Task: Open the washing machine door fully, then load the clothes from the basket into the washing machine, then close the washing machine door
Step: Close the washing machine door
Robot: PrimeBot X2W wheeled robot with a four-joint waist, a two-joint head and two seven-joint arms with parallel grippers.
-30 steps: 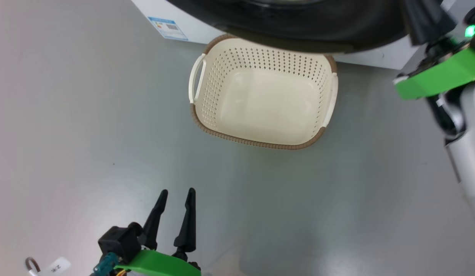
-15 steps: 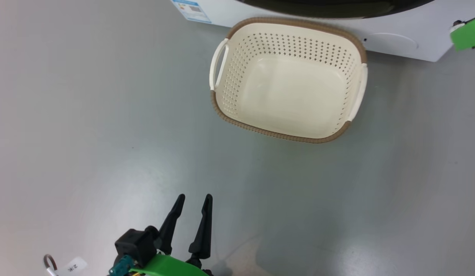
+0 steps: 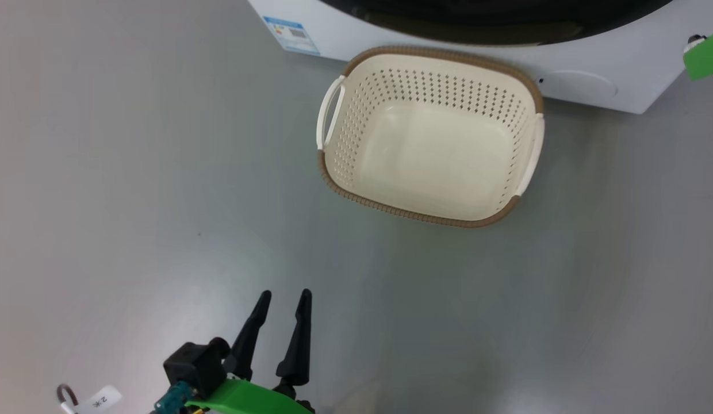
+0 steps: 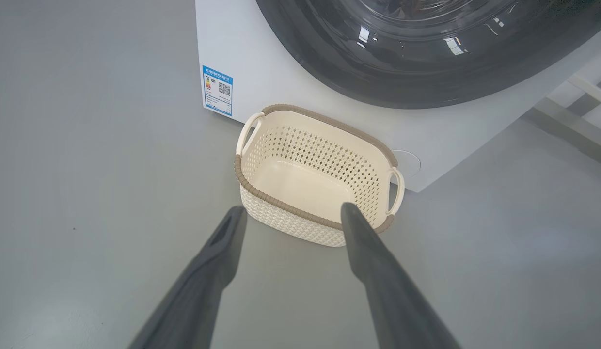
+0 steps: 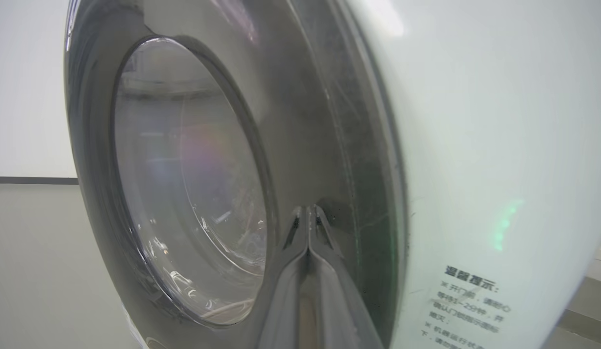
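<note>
Door: the washing machine door [image 5: 184, 184] sits flat against the front of the washing machine [image 4: 242, 63]. It looks shut, or very nearly.
Right gripper: the right gripper [image 5: 308, 215] has its two dark fingers pressed together with nothing between them. The tips are right at the door's black ring, beside the glass bowl.
Step in hand: this looks like the last step, closing the door.
How to do it well: I think the push should go straight into the black ring, not the glass. It should be slow and steady until the door catches. I cannot tell if the latch has clicked.
Basket: the basket [image 3: 431, 135] stands on the grey floor [image 3: 132, 172], just in front of the washing machine and under the door. There is nothing in it.
Clothes: none can be seen in the basket. They may be inside the washing machine, but the glass is too dim to tell.
Left gripper: the left gripper [image 3: 282, 299] hangs over the floor, well apart from the basket. Its fingers are spread and hold nothing.
Blue label: the blue label [image 4: 217, 90] is on the washing machine's front, near the basket's left handle.
Count: one washing machine, one door, one basket with two handles, two grippers.
</note>
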